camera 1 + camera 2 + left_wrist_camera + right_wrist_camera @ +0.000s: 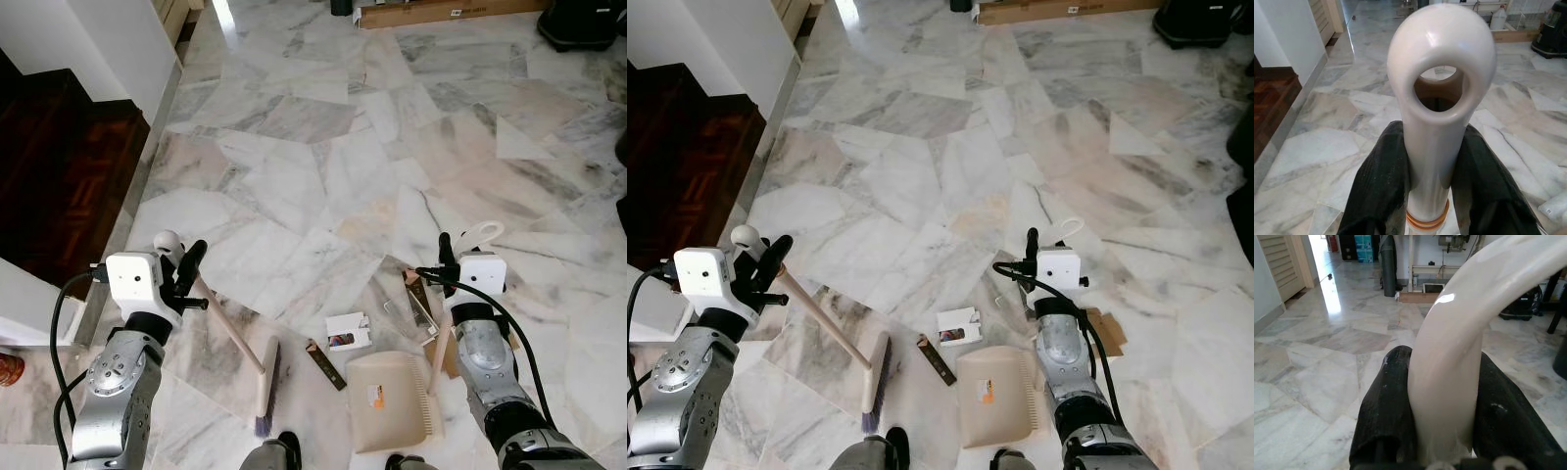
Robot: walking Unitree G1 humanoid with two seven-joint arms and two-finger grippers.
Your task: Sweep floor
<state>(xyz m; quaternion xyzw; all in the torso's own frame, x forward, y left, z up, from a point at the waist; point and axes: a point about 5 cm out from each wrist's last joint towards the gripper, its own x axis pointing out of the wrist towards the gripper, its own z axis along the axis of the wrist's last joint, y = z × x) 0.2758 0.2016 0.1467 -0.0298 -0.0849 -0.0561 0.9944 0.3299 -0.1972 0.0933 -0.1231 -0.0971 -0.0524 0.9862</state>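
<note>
Broom and dustpan both gripped, litter lying between them on the marble floor (323,186).

The left tool (186,269) is clamped around the pale handle of the broom (235,343), near its looped end; the handle slants down to the brush head, which rests on the floor close to the robot's feet. Just right of the head lie a dark strip (326,364) and a small white carton (348,330). Next comes the beige dustpan (392,401), flat on the floor, its upright handle held tight by the right tool (446,264). Brown cardboard scraps (419,299) lie beside that handle. A long cardboard box (441,12) sits at the floor's far edge.
</note>
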